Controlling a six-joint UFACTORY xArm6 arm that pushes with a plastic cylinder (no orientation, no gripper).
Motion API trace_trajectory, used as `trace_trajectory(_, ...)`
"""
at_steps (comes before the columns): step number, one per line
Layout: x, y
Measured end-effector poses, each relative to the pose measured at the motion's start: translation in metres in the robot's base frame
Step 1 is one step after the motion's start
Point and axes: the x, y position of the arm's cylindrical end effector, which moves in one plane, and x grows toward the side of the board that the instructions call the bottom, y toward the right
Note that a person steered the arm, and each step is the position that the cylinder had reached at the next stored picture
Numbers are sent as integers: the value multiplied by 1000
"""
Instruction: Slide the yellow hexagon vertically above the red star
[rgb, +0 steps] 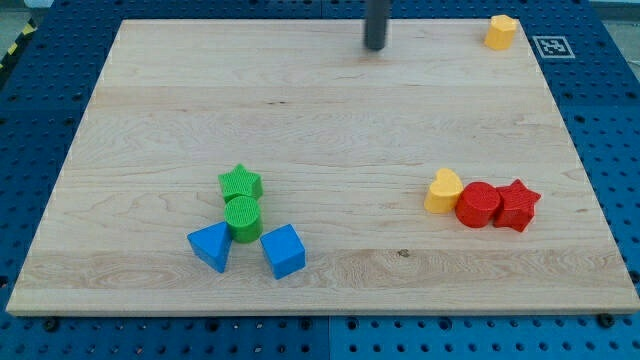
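Observation:
The yellow hexagon (501, 32) sits near the board's top right corner. The red star (517, 205) lies at the view's right, touching a red cylinder (479, 204) on its left. My tip (375, 47) is at the view's top, left of the yellow hexagon and apart from it. It touches no block. The hexagon is far above the red star and slightly to its left.
A yellow heart (443, 190) touches the red cylinder's left side. At the lower left, a green star (240, 183), a green cylinder (243, 218), a blue triangle (210, 245) and a blue cube (283, 250) cluster together. The wooden board (320, 110) lies on a blue pegboard.

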Motion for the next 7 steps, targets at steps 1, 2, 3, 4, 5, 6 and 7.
trace_trajectory(1,-20,28)
trace_trajectory(2,-20,60)
trace_trajectory(3,-20,66)
trace_trajectory(4,-20,115)
trace_trajectory(5,-20,165)
trace_trajectory(6,-14,166)
trace_trajectory(7,-1,149)
